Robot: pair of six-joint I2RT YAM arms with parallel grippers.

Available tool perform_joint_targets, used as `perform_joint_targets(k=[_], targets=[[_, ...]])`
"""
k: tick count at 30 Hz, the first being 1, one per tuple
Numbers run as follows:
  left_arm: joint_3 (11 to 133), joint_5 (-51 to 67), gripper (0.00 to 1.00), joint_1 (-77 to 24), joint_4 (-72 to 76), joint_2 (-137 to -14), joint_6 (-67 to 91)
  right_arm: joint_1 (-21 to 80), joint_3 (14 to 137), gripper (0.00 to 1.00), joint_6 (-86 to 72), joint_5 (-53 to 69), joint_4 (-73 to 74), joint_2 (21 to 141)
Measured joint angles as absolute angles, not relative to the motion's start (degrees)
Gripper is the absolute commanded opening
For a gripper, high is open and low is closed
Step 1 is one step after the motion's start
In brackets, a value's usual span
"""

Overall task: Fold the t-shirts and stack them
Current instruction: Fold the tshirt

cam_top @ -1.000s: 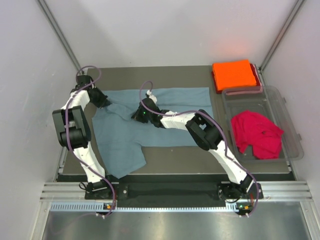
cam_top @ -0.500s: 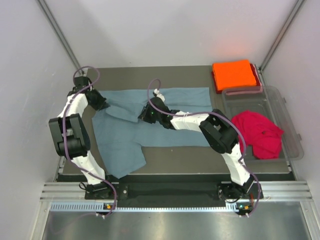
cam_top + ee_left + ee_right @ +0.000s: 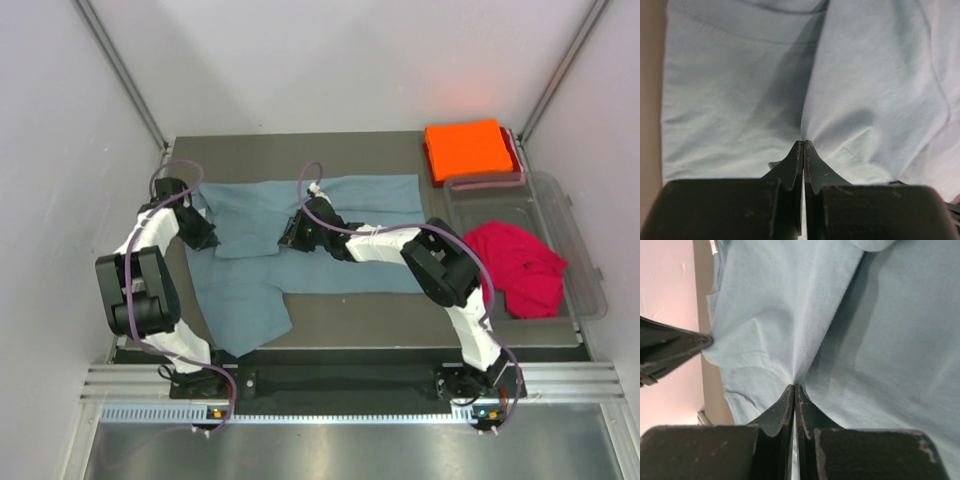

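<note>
The left gripper (image 3: 803, 143) is pinched fully closed on a fold of the grey-blue t-shirt (image 3: 730, 100), and the cloth rises into a ridge running away from its tips. Near it on its right, the right gripper (image 3: 795, 386) is clamped just as tightly on another fold of the same shirt. A flap of the shirt stretches between the two. The rest lies flat on the dark table (image 3: 380, 315), reaching right past the right gripper and toward the near edge. Well to the right of both, the red t-shirt (image 3: 515, 265) lies crumpled in a clear tub (image 3: 578, 232). Beyond the tub sits the orange t-shirt (image 3: 467, 148), folded square.
</note>
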State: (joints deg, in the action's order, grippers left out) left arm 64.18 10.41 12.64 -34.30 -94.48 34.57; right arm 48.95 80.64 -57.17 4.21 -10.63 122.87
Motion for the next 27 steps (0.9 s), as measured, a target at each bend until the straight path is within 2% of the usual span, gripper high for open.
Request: perform_joint_targets(k=[11,25,26,27], targets=[[58.3,4.1,0.0,9.1,-34.5,-85.9,37.5,47.7,80.6,0.0,-56.0,7.3,-11.6,122.9],[53.9,-1.3,0.0,8.9,-34.4,-85.8,39.0,47.7,80.6,0.0,-55.8,9.8,-12.9,123.1],[53.9,-1.4,0.02,8.9,-34.4,-85.8,39.0,47.7,80.6,0.0,-55.7,10.0,-12.8,123.3],[53.9,-1.4,0.11,8.9,-34.4,-85.8,39.0,47.7,80.6,0.0,-55.5,10.2,-12.9,123.4]])
